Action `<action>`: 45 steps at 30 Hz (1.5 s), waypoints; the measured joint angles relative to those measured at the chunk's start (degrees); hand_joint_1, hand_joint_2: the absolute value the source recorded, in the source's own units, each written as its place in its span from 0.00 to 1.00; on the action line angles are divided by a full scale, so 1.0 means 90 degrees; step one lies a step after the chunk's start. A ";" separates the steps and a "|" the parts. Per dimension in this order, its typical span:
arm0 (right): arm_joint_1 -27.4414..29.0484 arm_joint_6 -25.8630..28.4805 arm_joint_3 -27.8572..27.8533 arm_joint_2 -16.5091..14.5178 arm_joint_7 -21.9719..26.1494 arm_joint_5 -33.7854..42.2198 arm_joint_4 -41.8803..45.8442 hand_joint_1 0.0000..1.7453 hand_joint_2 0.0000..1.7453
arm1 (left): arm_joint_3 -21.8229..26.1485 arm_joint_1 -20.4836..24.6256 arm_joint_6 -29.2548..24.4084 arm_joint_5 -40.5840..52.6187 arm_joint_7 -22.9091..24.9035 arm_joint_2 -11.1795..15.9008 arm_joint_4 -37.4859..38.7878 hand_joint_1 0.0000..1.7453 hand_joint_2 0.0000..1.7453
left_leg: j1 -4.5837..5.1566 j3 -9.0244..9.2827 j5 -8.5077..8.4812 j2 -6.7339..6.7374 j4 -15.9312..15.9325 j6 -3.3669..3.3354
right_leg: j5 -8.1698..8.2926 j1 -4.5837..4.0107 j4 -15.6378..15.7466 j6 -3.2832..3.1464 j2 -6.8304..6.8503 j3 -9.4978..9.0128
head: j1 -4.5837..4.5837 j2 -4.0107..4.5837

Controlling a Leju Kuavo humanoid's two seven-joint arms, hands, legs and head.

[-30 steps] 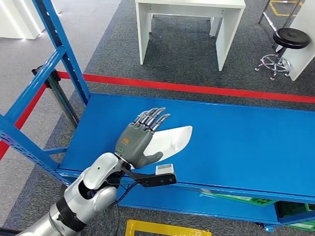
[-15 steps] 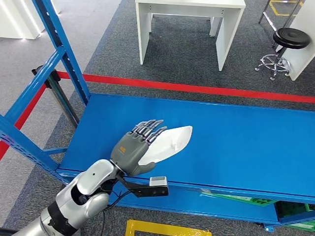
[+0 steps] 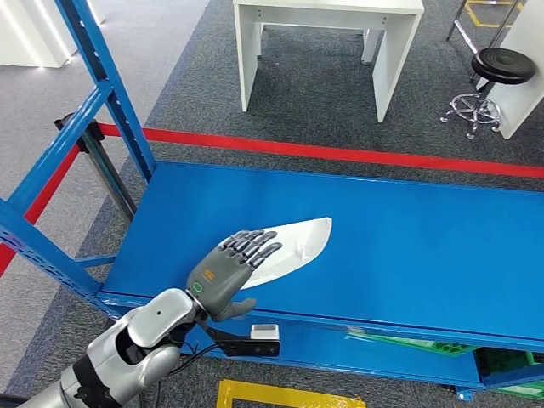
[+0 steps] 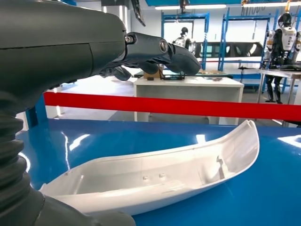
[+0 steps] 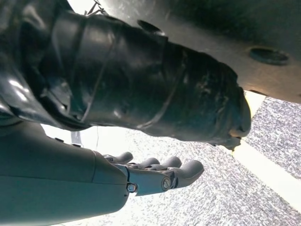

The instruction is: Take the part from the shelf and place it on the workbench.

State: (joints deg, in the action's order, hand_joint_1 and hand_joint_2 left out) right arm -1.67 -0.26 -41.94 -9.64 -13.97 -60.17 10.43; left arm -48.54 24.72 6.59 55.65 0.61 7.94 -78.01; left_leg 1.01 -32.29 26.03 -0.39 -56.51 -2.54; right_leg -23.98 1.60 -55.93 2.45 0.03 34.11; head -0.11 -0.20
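While the white part [image 3: 289, 248] lies flat on the blue shelf [image 3: 410, 246], pointing toward two o'clock in the head view, the left hand [image 3: 228, 268] sits over its near, seven-o'clock end with fingers [image 3: 257, 244] stretched out and spread above the shell. In the left wrist view the part [image 4: 156, 176] lies under those fingers [image 4: 160, 49] with a clear gap, so the hand holds nothing. The right hand [image 5: 106, 181] hangs by the body, fingers extended and holding nothing.
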 joint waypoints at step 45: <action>-0.0016 -0.0083 -0.0021 0.0000 -0.0150 -0.0156 0.0000 0.00 0.00 | -0.0500 0.0530 0.0768 -0.1014 0.0294 0.0375 0.0790 0.00 1.00 | 0.0000 0.0000 -0.0001 0.0000 0.0000 0.0001 | 0.0001 0.0000 -0.0001 -0.0001 -0.0002 0.0001 | 0.0000 0.0000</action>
State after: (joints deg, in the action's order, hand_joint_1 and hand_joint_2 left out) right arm -1.81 -1.01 -42.13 -9.64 -15.32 -61.58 10.43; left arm -53.05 29.49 13.51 46.52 3.26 11.31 -70.89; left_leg 1.01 -32.28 26.02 -0.39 -56.51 -2.53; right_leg -23.97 1.59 -55.94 2.44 0.02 34.12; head -0.11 -0.20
